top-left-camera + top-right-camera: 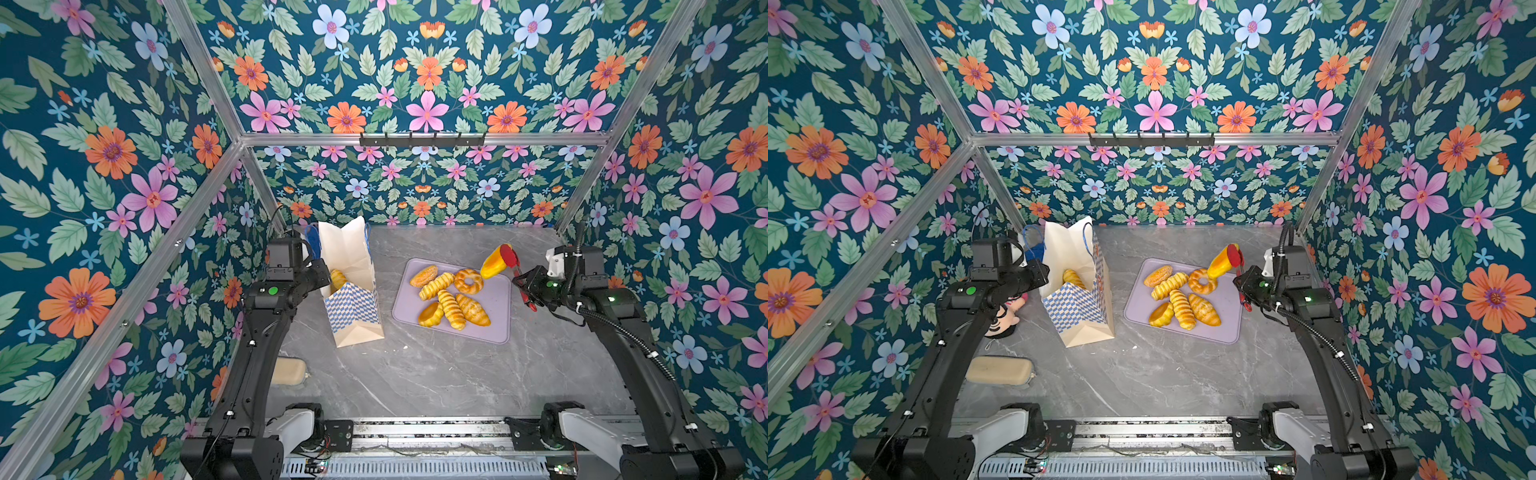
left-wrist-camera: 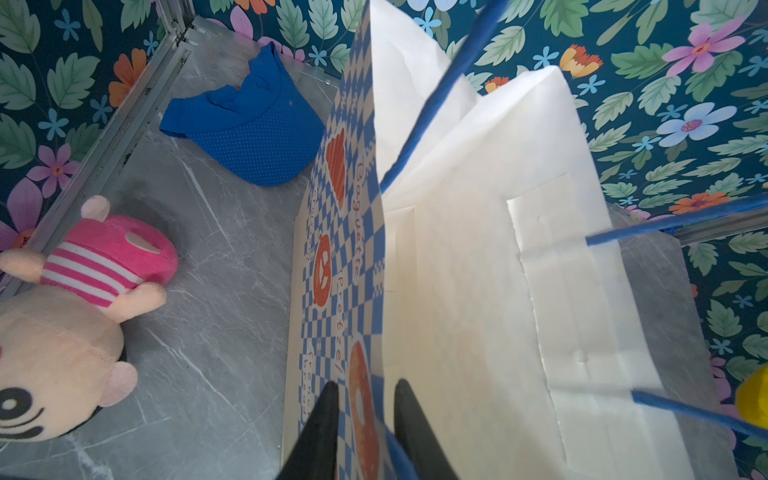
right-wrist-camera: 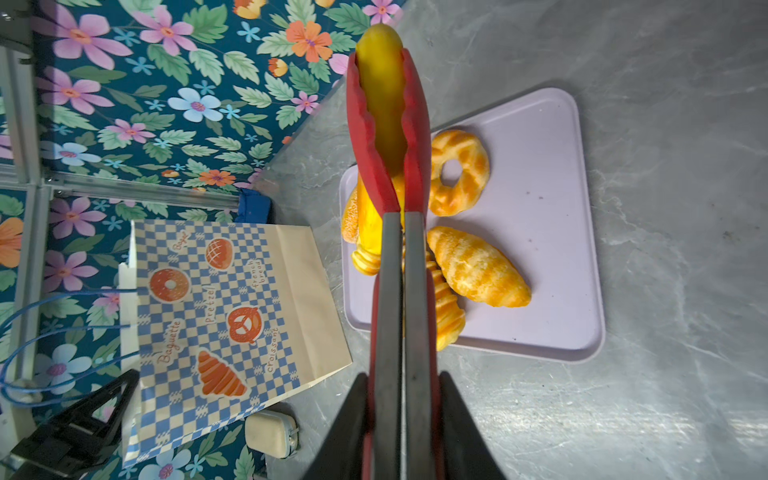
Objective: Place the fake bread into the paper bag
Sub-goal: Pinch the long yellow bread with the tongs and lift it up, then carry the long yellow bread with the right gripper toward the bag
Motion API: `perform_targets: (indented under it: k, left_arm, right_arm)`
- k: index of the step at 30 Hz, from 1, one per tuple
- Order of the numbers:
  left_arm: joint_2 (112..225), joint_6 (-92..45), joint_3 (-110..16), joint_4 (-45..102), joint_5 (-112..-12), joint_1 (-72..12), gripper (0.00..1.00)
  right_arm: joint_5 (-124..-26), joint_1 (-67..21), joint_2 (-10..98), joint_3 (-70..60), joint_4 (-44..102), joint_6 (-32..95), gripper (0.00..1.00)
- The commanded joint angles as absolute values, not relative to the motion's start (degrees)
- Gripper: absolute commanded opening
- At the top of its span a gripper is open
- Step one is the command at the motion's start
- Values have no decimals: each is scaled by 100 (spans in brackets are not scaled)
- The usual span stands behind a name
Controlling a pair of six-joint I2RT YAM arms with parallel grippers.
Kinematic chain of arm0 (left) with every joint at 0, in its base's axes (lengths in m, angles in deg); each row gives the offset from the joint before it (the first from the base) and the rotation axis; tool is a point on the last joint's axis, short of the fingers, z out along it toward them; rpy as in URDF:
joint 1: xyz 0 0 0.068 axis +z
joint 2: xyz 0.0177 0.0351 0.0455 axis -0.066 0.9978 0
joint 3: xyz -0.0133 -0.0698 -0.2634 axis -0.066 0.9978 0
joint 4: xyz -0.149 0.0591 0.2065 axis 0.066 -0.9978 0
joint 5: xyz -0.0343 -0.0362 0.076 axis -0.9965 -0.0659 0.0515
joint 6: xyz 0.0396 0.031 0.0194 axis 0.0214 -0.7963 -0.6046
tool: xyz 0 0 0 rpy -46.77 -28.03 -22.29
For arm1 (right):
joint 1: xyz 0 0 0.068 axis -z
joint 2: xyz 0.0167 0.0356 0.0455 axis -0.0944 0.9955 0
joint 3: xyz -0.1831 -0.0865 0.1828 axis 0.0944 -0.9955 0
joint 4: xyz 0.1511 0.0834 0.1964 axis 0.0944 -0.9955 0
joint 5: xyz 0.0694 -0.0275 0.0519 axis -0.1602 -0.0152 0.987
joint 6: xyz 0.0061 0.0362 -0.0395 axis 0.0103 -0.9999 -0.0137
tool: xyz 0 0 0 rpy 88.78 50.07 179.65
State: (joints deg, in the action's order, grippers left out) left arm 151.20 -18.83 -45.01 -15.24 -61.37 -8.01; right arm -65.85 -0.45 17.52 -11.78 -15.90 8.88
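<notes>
**Bun in tongs above tray, bag pinched at rim**

Right gripper [image 3: 403, 380] is clamped on red tongs [image 3: 390, 257], and the tongs' tips squeeze a yellow bun [image 1: 492, 262]. The bun hangs in the air over the far right corner of the lilac tray [image 1: 496, 320]. It is clear of the bread lying there and well apart from the bag [image 1: 353, 309].

Left gripper [image 2: 365, 386] pinches the bag's checkered wall at the rim, one finger outside and one inside. The bag stands upright on the grey table [image 1: 436, 374], left of the tray, with its mouth open. A golden roll [image 1: 338, 277] shows inside it in both top views.

Six pieces lie on the tray:
- a doughnut [image 1: 468, 281]
- an oval loaf [image 1: 424, 275]
- a twisted roll [image 1: 436, 286]
- a second twist [image 1: 451, 309]
- a croissant [image 1: 473, 309]
- a small round piece [image 1: 431, 314]

The two twists touch each other, and the croissant lies just beside the second twist.

A plush doll [image 2: 75, 299] lies on the table left of the bag. A blue cap [image 2: 249, 129] lies near the bag in the far left corner. A beige pouch [image 1: 1000, 370] lies nearer the left arm's base.
</notes>
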Motion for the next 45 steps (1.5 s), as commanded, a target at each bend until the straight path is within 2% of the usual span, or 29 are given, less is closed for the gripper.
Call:
perform_targets:
  k: [1, 20, 30, 45]
  left_arm:
    - [15062, -1828, -4508, -1418, -6044, -800, 27]
    - [14916, -1793, -4561, -1545, -5881, -801, 35]
    - [14901, -1807, -4556, -1587, -5912, -800, 28]
    - [14857, -1710, -4471, -1516, -6094, -800, 21]
  right_arm:
    - [-6636, -238, 1786, -832, -1635, 933, 26]
    - [-6883, -1497, 2438, 941, -1717, 1105, 26]
    - [-7261, -2354, 2994, 1931, -1785, 1409, 26]
    - [-7889, -3927, 4491, 4255, -2077, 2142, 26]
